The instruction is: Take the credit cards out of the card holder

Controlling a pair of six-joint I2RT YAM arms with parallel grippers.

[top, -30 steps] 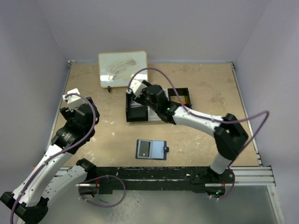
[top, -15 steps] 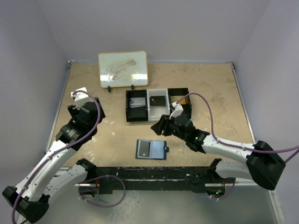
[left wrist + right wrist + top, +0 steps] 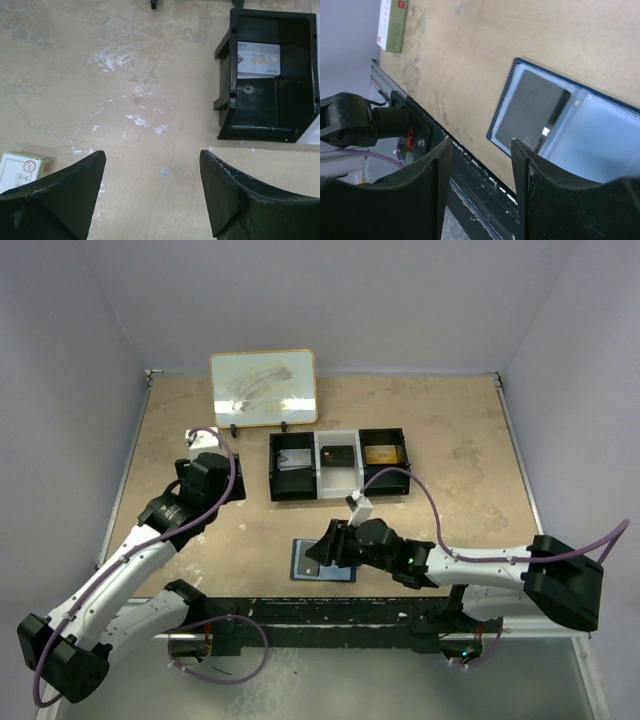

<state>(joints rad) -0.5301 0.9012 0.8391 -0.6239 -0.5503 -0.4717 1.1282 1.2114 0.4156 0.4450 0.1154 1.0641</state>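
The card holder point(image 3: 307, 563) lies open and flat near the table's front edge, navy with paler blue pocket panels. In the right wrist view the card holder point(image 3: 592, 142) shows a dark card point(image 3: 532, 112) in its left pocket. My right gripper point(image 3: 325, 548) is open and empty, low over the holder's left and middle part. In its own view the right gripper point(image 3: 481, 145) has its jaws apart over the holder's near corner and the table's front rail. My left gripper point(image 3: 225, 483) is open and empty over bare table left of the tray, as its own view point(image 3: 152, 154) shows.
A black-and-white three-compartment tray point(image 3: 275, 478) stands mid-table, holding a grey card point(image 3: 293, 462), a dark card point(image 3: 340, 455) and a gold card point(image 3: 383, 453). A whiteboard point(image 3: 263, 388) stands behind it. A small red-and-white box point(image 3: 22, 170) lies to the left; it also shows in the right wrist view point(image 3: 392, 22).
My right arm has drawn back from the tray and come down over the card holder. My left arm has swung right and forward toward the tray.
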